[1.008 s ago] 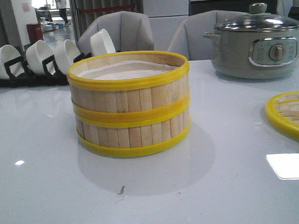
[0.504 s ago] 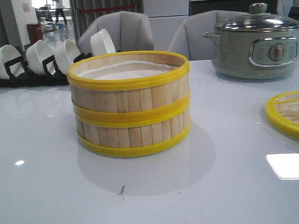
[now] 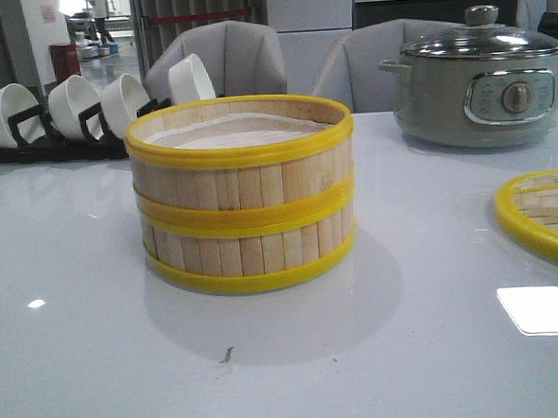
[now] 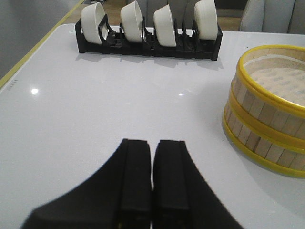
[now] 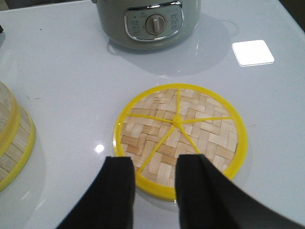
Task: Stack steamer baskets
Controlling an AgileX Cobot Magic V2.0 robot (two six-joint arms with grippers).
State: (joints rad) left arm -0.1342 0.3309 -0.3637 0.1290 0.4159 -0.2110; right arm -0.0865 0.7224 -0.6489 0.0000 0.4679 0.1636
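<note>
Closely pressed together, the fingers of the left claw [image 4: 152,183] are seen with only a thin seam between them, and nothing is held. It hangs over bare white table [image 4: 95,109]. Off to one side of it, near but apart, the steamer baskets [image 4: 267,126] are stacked one on the other, the yellow rings meeting at the join. Farther off, a black rack [image 4: 147,45] carrying four white bowls [image 4: 131,21] on edge is set near the table's far side.

The right claw [image 5: 153,191] is held with a clear gap between its fingers, and nothing is gripped. Just beyond its tips and partly hidden by them, the flat woven lid [image 5: 181,136] with a yellow rim lies on the table. Past the lid, the grey electric pot [image 5: 150,21] is placed with its dial facing the claw. A bright square reflection [image 5: 252,52] is seen on the table beside the pot.

From the front, the stacked baskets [image 3: 245,192] are seen at the middle of the table, a white liner visible inside the upper one. The rack is placed behind them on the left, the pot [image 3: 479,78] behind on the right, and the lid [image 3: 545,214] at the right edge.
</note>
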